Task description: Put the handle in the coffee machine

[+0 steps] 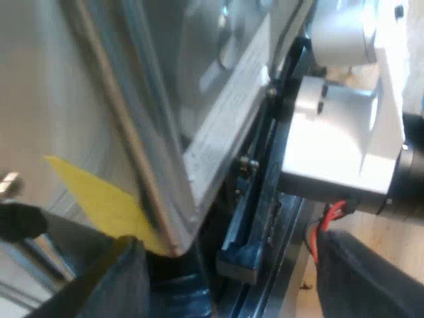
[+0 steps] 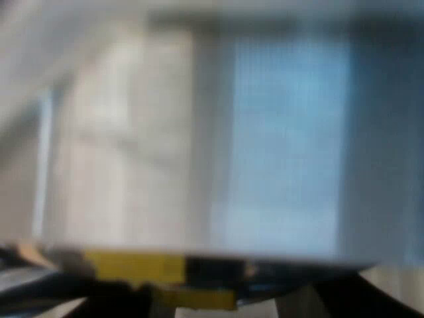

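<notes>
My left gripper [image 1: 245, 291] is pressed close to the espresso machine's shiny metal body [image 1: 152, 132], near one of its lower corners. Its two black fingers [image 1: 119, 281] stand wide apart, open, with the machine's corner and a dark blue edge [image 1: 248, 218] between and beyond them. A yellow label [image 1: 99, 202] sticks to the metal just above one finger. In the right wrist view a pale, blurred surface [image 2: 199, 146] lies very close, with a yellow strip [image 2: 139, 268] along its lower edge and dark shapes under it.
A white arm segment [image 1: 344, 139] with a red wire [image 1: 331, 215] hangs close beside the machine's dark frame. A strip of light wooden table [image 1: 371, 228] shows beneath it. A small black knob [image 1: 20, 222] sits by the metal wall.
</notes>
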Controlling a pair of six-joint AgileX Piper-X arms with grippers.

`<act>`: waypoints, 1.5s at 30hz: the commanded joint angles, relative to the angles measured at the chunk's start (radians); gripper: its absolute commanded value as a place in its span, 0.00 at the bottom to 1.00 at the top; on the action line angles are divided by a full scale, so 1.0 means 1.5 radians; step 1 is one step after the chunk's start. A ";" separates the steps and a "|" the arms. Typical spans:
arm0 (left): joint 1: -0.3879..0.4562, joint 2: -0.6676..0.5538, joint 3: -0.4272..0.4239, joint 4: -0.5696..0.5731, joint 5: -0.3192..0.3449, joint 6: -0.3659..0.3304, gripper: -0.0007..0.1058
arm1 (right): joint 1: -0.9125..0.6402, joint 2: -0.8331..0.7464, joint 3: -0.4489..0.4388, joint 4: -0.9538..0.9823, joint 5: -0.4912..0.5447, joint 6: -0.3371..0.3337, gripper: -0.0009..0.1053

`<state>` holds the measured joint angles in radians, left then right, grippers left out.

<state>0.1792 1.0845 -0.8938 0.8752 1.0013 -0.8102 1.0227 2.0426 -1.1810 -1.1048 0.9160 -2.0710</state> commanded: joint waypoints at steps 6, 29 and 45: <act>0.046 -0.006 -0.082 0.091 -0.038 0.001 0.10 | 0.005 -0.041 -0.026 -0.094 -0.010 -0.014 0.35; -0.033 0.149 -0.095 0.054 -0.328 -0.019 0.02 | 0.005 -0.041 -0.026 -0.094 0.001 -0.019 0.35; -0.106 0.146 -0.094 0.168 -0.333 -0.041 0.01 | 0.005 -0.041 -0.026 -0.094 0.003 -0.034 0.35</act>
<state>0.0253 1.3130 -1.0292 1.1029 0.4883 -0.8501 1.0280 2.0426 -1.1810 -1.1095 0.9384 -2.1130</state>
